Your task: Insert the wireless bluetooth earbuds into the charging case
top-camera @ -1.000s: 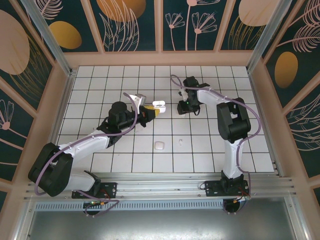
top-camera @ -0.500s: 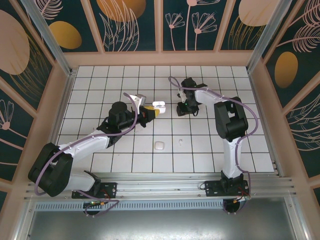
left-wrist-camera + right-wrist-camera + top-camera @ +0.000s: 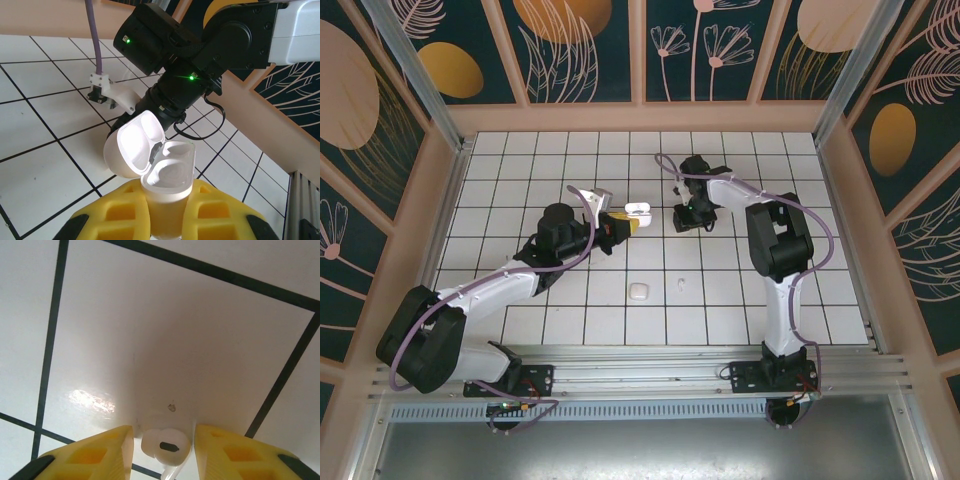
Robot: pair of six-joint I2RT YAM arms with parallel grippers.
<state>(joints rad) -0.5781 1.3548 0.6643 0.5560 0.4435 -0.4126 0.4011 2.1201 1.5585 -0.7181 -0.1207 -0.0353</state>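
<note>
**Work surface.** A white tiled table (image 3: 520, 160) with dark grout lines, walled in by panels with a leaf pattern.

**Arms.** The left arm (image 3: 490, 290) reaches from its base at the near edge diagonally toward the middle of the table. The right arm (image 3: 780, 250) rises from its base, folds at the elbow and points its wrist leftward, so that the two wrists face each other near the centre, close but apart.

**Grippers.** The left gripper (image 3: 623, 222) is clamped on the charging case (image 3: 167, 172), one yellow finger (image 3: 120, 212) pressed to each side of the lower body. The right gripper (image 3: 164, 440) is lowered to the tile with its jaws narrow. Its yellow fingers (image 3: 95, 455) flank an earbud (image 3: 166, 445), and a thin gap shows on either side (contact cannot be confirmed from the wrist view).

**Cases.** The held case lies roughly on its side between the left fingers. Its lid (image 3: 135, 145) is swung open to the left, and the two moulded wells are exposed and unfilled. A closed case (image 3: 638, 291) lies flat on the tiles nearer the bases, well apart from both grippers.

**Earbuds.** The earbud between the right fingers rests on the tile, its dark slot facing the wrist camera. A second earbud (image 3: 681, 284) lies loose just right of the closed case, not touching it.
</note>
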